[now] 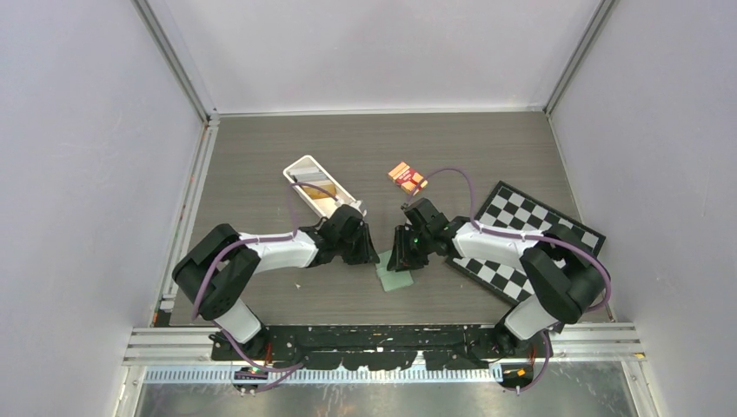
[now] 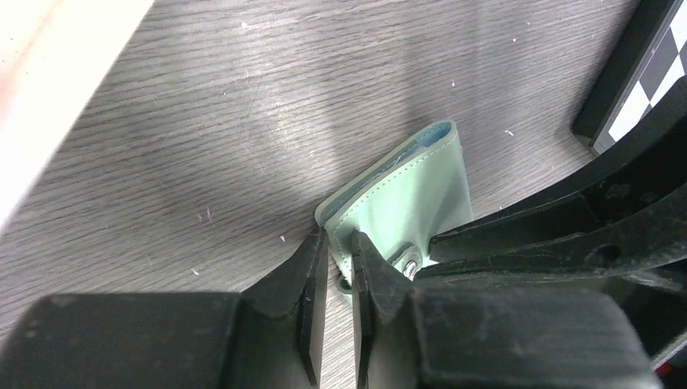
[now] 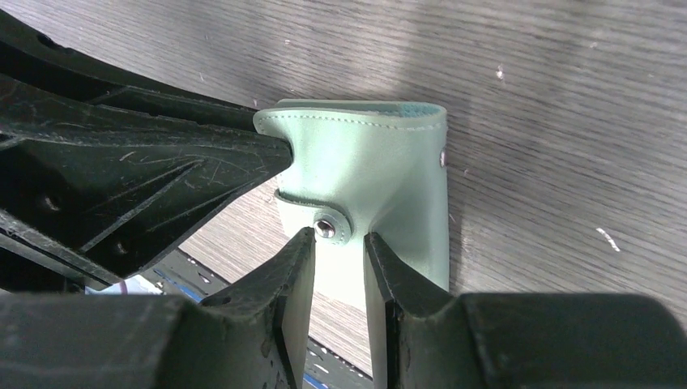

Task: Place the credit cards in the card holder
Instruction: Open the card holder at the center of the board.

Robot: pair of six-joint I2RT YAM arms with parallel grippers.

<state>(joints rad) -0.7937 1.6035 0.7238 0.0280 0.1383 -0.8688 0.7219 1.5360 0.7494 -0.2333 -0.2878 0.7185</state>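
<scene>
Left wrist view: left end effector (image 2: 334,255) nipped onto a corner of the card holder (image 2: 409,190) on the tabletop (image 2: 267,97), right end effector (image 3: 339,255) part open over its clasp side, so peel the flaps apart gently, left grip firm.

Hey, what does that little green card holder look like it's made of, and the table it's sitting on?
The card holder looks like leather or faux leather, sage green with a smooth matte finish. Stitching runs along its edges and it bends softly. Its snap stud looks like shiny metal. The table looks like grey wood-grain laminate, possibly real wood, going by its streaked grain.
</scene>
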